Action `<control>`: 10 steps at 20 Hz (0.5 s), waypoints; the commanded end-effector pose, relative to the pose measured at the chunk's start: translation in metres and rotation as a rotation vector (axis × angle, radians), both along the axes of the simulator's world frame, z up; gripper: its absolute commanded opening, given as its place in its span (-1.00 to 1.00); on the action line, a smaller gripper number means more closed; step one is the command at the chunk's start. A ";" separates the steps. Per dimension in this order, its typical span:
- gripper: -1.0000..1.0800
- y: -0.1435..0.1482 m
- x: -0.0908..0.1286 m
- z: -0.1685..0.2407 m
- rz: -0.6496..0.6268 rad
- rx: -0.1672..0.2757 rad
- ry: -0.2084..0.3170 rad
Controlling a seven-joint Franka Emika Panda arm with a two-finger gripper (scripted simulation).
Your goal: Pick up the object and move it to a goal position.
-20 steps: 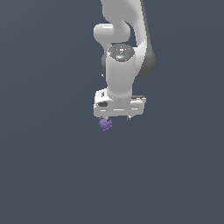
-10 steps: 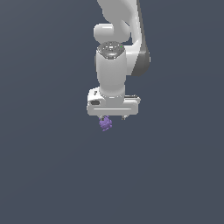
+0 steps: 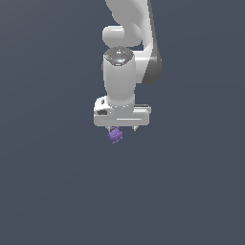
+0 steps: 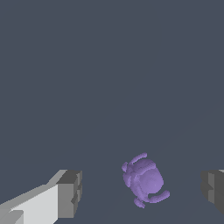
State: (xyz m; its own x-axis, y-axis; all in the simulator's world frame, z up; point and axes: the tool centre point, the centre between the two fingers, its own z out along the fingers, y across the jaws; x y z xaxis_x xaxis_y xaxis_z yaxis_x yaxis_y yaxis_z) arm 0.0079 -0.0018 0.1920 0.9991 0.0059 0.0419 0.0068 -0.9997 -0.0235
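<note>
The object is a small purple knobbly blob on the dark grey floor, just below the white hand in the exterior view. In the wrist view the object lies between the two fingers, and neither finger touches it. My gripper points straight down over the object and is open and empty. In the wrist view my gripper shows one grey fingertip on one side and the other at the frame's edge, with a wide gap between them.
The dark grey floor is flat and bare all around. The white arm rises straight above the hand.
The hand has turned about its vertical axis and now faces the exterior camera squarely. The purple object has not moved.
</note>
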 end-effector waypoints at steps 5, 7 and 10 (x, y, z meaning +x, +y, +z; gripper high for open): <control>0.92 -0.008 -0.011 -0.019 0.073 -0.009 0.006; 0.92 -0.011 -0.016 -0.027 0.107 -0.013 0.008; 0.92 -0.017 -0.025 -0.041 0.168 -0.019 0.013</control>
